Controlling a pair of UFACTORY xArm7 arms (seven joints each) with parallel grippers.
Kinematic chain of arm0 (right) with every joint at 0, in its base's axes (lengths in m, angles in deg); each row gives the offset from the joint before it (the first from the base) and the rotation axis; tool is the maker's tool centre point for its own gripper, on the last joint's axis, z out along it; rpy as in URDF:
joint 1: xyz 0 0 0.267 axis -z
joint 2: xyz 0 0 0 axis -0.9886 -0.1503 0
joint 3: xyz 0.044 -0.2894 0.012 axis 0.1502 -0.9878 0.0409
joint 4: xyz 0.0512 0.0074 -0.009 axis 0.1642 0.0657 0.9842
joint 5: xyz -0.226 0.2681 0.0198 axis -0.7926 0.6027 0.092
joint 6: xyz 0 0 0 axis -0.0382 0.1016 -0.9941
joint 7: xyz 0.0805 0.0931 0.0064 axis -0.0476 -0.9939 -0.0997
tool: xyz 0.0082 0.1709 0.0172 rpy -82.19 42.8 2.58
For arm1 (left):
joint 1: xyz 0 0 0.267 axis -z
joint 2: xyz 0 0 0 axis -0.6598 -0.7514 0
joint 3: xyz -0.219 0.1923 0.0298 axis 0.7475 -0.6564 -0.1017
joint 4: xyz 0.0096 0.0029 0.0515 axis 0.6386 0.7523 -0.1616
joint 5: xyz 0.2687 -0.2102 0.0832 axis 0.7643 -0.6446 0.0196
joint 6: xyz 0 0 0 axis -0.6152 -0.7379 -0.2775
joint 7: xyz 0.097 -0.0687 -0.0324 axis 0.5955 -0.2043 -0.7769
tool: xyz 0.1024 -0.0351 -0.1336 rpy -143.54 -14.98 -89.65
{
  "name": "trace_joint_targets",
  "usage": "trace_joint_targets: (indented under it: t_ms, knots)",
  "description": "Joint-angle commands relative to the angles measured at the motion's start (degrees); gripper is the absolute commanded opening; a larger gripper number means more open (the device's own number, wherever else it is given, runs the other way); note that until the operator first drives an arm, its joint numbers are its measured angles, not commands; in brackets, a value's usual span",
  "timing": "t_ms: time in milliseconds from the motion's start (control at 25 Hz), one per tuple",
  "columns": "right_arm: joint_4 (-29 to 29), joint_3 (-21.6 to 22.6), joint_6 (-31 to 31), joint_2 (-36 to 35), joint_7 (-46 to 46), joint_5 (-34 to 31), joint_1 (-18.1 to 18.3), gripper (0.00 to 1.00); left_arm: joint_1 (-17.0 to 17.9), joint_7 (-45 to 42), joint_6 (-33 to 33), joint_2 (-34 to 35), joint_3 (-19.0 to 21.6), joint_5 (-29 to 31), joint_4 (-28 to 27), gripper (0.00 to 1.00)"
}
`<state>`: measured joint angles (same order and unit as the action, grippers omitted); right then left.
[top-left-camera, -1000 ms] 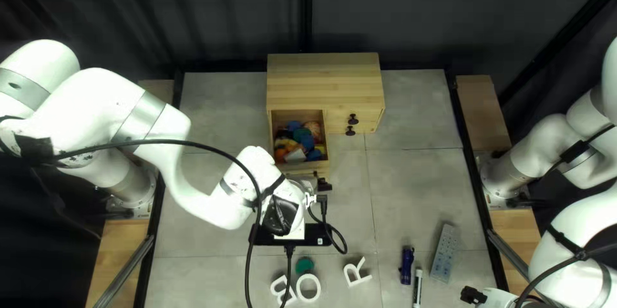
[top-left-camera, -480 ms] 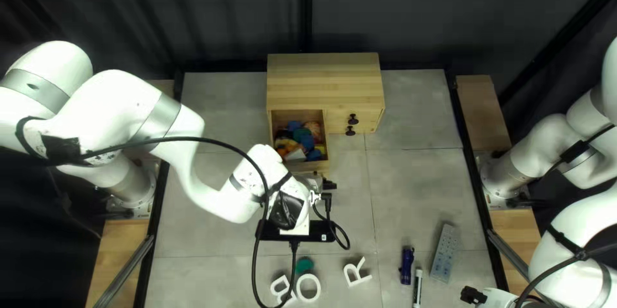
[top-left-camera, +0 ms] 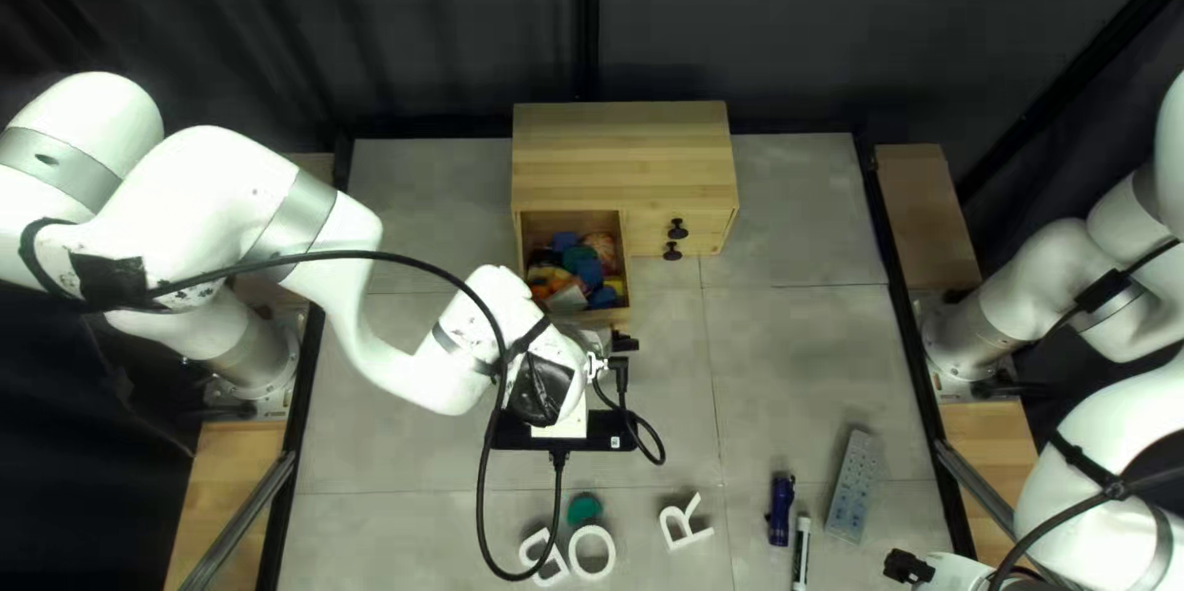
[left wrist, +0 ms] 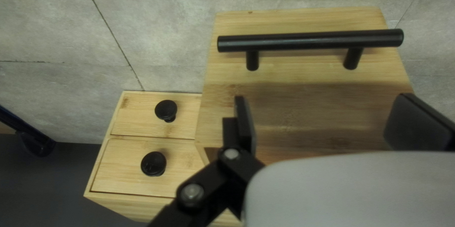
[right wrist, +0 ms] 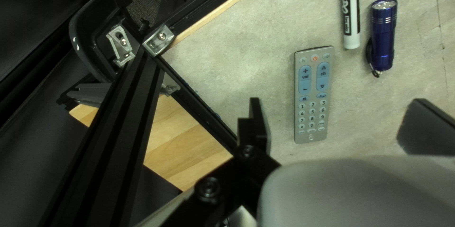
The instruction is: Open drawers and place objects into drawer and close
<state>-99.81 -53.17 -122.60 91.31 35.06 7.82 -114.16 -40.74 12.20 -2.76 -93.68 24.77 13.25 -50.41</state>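
The left end effector [left wrist: 324, 119] has edged toward the loaded drawer [left wrist: 303, 73], fingers spread, seemingly to shut it; the right end effector [right wrist: 337, 122] gapes too.

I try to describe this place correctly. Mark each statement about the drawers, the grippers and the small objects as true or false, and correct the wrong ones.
1. The left gripper is open, with the black bar handle ahead of it. True.
2. The two small drawers with round knobs are pulled out. False: both are shut.
3. The open drawer contains coloured things. True.
4. The right gripper is shut on the remote. False: its fingers stand apart and the remote lies on the table.
5. The marker lies between the flashlight and the remote. True.
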Motion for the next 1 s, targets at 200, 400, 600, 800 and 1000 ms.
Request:
trace_joint_targets:
  t_ms: [200, 400, 600, 800, 1000]
  knots:
    - [0.0, 0.0, 0.0, 0.0, 0.0, 0.0, 0.0, 1.0, -0.3, -0.2, 0.1, 0.1, -0.2, -0.4, 0.2, 1.0]
    - [0.0, 0.0, 0.0, 0.0, 0.0, 0.0, 0.0, 1.0, -0.5, -0.1, -0.3, 0.4, -0.4, -0.5, 0.3, 1.0]
    - [0.0, 0.0, 0.0, 0.0, 0.0, 0.0, 0.0, 1.0, -0.7, 0.2, -0.7, 0.6, -0.6, -0.5, 0.1, 1.0]
    - [0.0, 0.0, 0.0, 0.0, 0.0, 0.0, 0.0, 1.0, -0.8, 0.5, -1.5, 1.0, -0.6, -0.8, 0.0, 1.0]
    - [0.0, 0.0, 0.0, 0.0, 0.0, 0.0, 0.0, 1.0, -0.7, 0.7, -2.2, 1.3, -0.5, -1.2, -0.3, 1.0]
